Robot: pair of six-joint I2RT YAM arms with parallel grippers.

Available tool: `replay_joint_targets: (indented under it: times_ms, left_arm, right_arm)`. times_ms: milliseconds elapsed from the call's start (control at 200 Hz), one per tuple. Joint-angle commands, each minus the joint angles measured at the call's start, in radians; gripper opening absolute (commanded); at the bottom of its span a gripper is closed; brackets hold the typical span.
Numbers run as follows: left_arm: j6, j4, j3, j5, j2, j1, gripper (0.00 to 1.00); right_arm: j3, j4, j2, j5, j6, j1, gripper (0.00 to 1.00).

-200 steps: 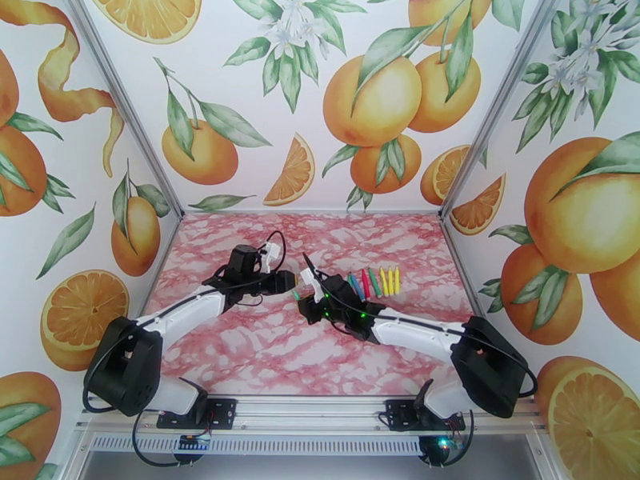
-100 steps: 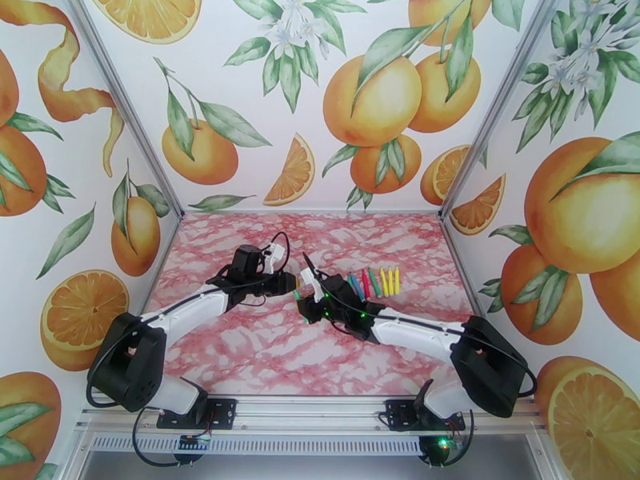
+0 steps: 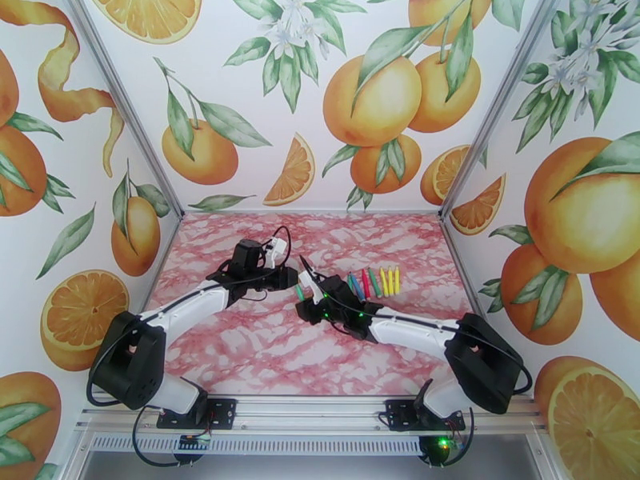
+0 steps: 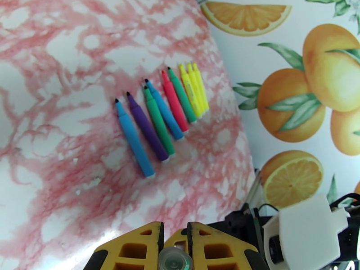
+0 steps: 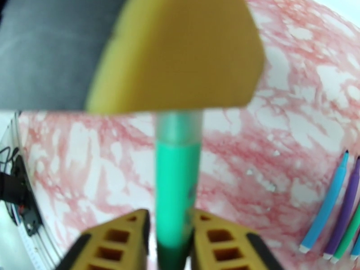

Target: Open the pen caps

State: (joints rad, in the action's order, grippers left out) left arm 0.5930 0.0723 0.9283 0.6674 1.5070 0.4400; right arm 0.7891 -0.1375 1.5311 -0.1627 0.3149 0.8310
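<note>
Nine uncapped pens (image 4: 166, 114) lie in one row at the right of the desk (image 4: 67, 64): two blue pens (image 4: 133, 139), one purple pen (image 4: 147, 129), two green pens (image 4: 157, 121), one red pen (image 4: 175, 104) and three yellow pens (image 4: 191, 91). A tenth pen (image 5: 177, 185), also green, sits between the two end effectors, the left end effector (image 4: 173, 232) and the right end effector (image 5: 168, 235), one on each of the two arms. This pen carries one cap (image 5: 178, 127), pale and translucent.
</note>
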Motion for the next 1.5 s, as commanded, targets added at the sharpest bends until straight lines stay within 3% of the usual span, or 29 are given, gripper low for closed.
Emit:
replay_joint_targets:
  times_ms: [0,420,1496]
  left_arm:
    - [-0.026,0.01,0.041,0.014,0.006,0.003,0.01]
    - [-0.025,0.009,0.056,-0.047,-0.009,-0.015,0.0]
    - [0.069,-0.072,0.052,-0.045,-0.072,-0.169,0.0]
  right_arm:
    - [0.014,-0.041,0.004,-0.026,-0.013,0.0,0.18]
    - [-0.052,-0.074,-0.019,-0.018,-0.048,0.002,0.0]
    - [-0.309,-0.17,-0.283,0.052,-0.124,0.031,0.0]
